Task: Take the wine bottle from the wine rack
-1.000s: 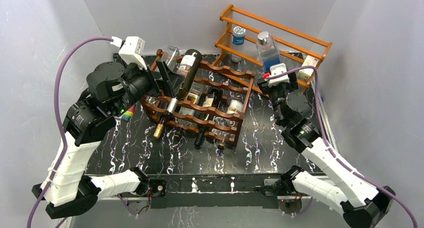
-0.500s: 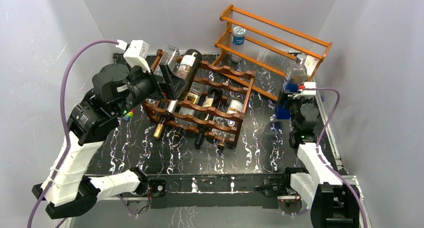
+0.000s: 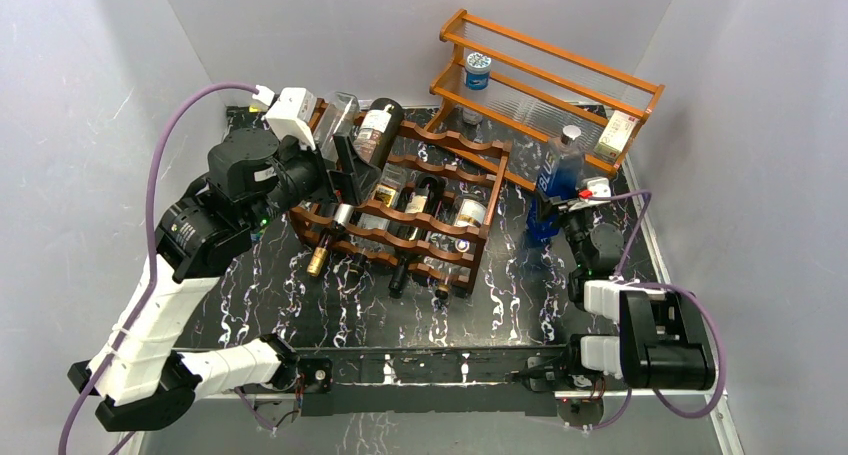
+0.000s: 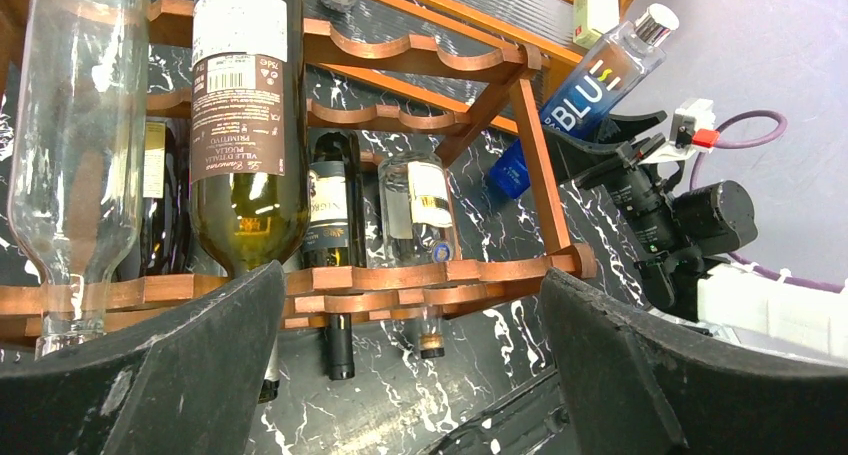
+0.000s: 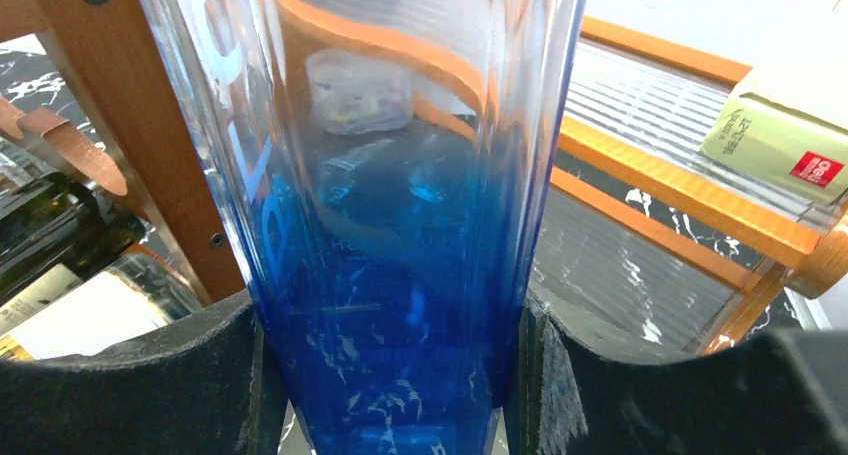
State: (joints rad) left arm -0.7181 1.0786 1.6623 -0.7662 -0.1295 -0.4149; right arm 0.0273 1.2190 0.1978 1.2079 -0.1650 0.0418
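Right wrist: gripper (image 5: pixel 390 380) around blue bottle (image 5: pixel 390 275)

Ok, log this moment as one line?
left gripper: open, facing wine rack | right gripper: shut on blue bottle beside rack | wine bottle: on rack

The blue bottle (image 4: pixel 585 100) carries big white letters "BLU" along its side. The smaller print beside them is too small to read.

The dark wine bottle (image 4: pixel 245 125) has a white and brown back label with the words "PRIMITIVO" and "PUGLIA", what looks like "75cl" at its edge, and a barcode. The finer lines cannot be read.

The black bottle (image 4: pixel 333 215) next to it has a dark label that begins "NEGR"; the rest is not clear.

The clear bottle (image 4: pixel 418 210) has a white label and a round blue sticker, both unreadable.

The pale box (image 5: pixel 775 140) shows a red square with white signs and a line of grey print, both blurred.
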